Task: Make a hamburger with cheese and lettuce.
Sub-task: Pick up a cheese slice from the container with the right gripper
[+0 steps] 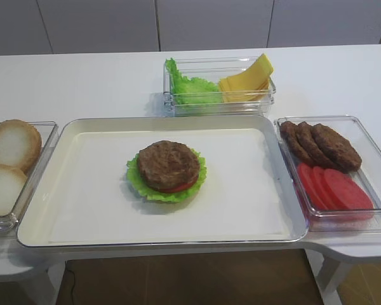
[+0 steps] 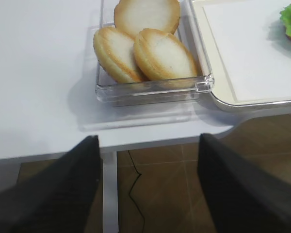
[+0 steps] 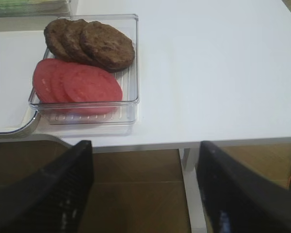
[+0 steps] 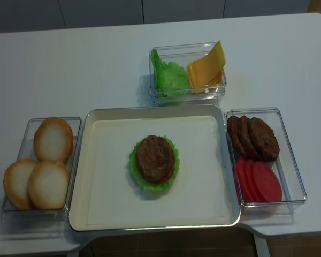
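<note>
1. Hanging back off the table's front edge, right gripper [image 3: 144, 189] shows in its wrist view as two dark fingers [image 3: 48, 194] spread wide, nothing between them, only floor and a table leg in the gap.
2. Left gripper [image 2: 148, 187] sits the same way: off the near edge, over the floor, fingers spread w/ nothing held.
3. Neither arm appears in the two overhead views.
4. Hamburger [image 1: 167, 171] sits near the middle of the big tray [image 1: 82, 210]: brown patty on top, red tomato edge under it, frilly lettuce rim around.
5. No cheese on the stack yet; yellow cheese [image 1: 246, 80] slices are piled in the clear box [image 1: 267, 95] behind the tray, right half, top slices tilted up against the box's right end.
6. Loose lettuce [image 1: 189, 88] fills that box's left half.
7. Clear tray [image 3: 131, 73] right of the big tray: spare patties [image 3: 89, 43] overlapping at the back, tomato slices [image 3: 77, 85] overlapping in front.
8. Left clear tray [image 2: 150, 90], touching the big tray's left rim, holds three bun halves [image 2: 162, 53].
</note>
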Controlling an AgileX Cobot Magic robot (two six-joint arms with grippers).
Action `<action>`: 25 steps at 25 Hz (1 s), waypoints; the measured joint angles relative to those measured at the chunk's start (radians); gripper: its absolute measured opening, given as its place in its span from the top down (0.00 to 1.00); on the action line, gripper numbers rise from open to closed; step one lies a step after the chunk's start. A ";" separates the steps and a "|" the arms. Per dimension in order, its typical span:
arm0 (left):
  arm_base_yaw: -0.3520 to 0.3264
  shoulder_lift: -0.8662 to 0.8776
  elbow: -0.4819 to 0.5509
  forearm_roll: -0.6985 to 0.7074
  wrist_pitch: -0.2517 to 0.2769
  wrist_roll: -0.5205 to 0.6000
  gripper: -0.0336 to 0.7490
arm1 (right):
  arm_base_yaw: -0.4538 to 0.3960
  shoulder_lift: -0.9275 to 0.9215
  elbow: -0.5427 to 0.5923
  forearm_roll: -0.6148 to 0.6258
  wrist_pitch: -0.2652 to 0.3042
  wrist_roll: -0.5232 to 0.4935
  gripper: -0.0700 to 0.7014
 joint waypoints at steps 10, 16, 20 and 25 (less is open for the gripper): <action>0.000 0.000 0.000 0.000 0.000 0.000 0.36 | 0.000 0.000 0.000 0.000 0.000 0.000 0.25; 0.000 0.000 0.000 0.000 0.000 0.000 0.36 | 0.000 0.000 0.000 0.000 0.000 0.000 0.25; 0.000 0.000 0.000 0.000 0.000 0.000 0.36 | 0.000 0.000 0.000 0.000 0.000 -0.002 0.25; 0.000 0.000 0.000 0.000 0.000 0.000 0.36 | 0.000 0.000 0.000 -0.002 0.000 -0.007 0.25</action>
